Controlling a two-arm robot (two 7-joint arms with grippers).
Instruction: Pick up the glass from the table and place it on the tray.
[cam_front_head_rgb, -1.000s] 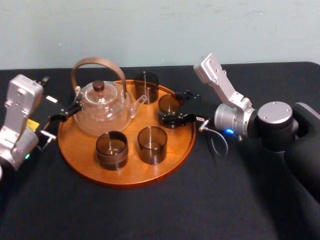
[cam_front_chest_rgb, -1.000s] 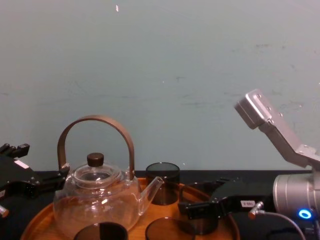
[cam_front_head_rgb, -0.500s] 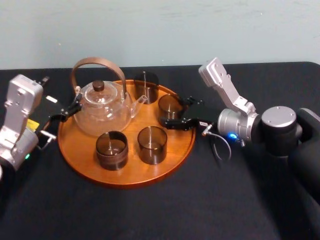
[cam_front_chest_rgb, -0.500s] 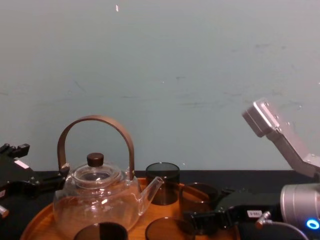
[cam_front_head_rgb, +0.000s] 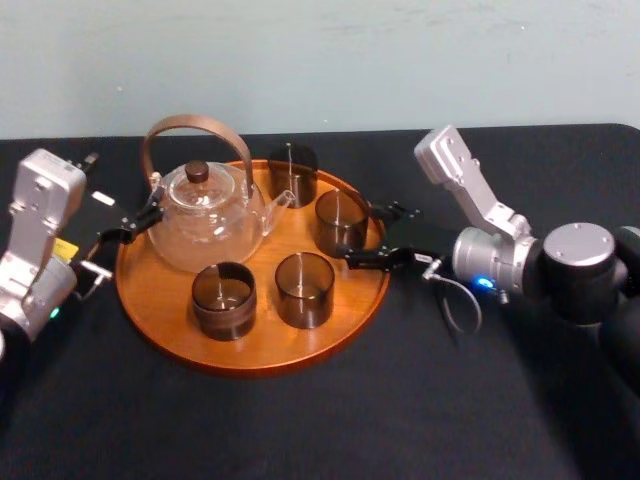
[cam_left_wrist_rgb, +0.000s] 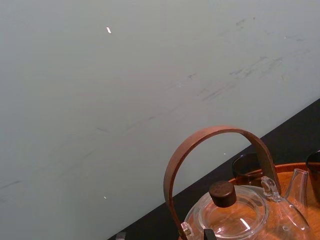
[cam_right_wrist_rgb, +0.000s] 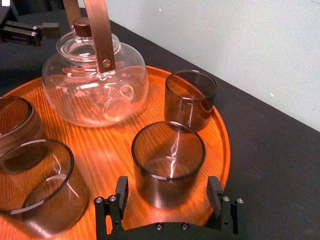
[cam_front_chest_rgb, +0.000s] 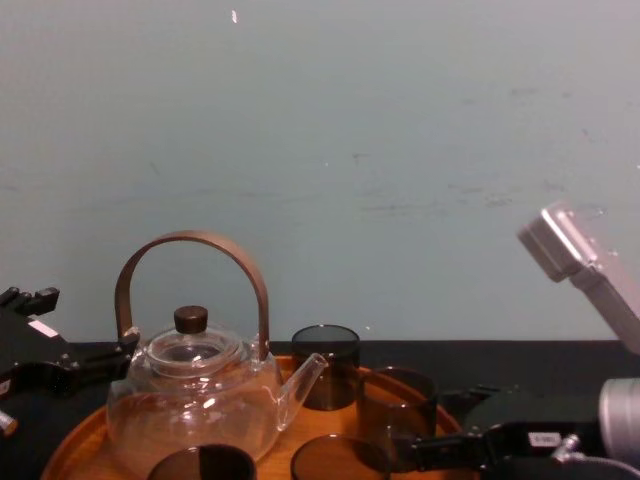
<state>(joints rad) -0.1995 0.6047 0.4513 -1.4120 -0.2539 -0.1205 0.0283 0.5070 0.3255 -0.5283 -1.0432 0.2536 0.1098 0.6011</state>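
Right wrist view: the right tool (cam_right_wrist_rgb: 168, 194), released, spreads its jaws beside the glass (cam_right_wrist_rgb: 169, 161) standing on the tray (cam_right_wrist_rgb: 222, 150). The left tool (cam_front_head_rgb: 128, 228) hangs by the teapot (cam_front_head_rgb: 205, 220); its jaws are open.

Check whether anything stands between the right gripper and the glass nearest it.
Nothing visible does. The glass stands on the tray right in front of the open right gripper, nothing between them. The left gripper is parked beside the teapot.
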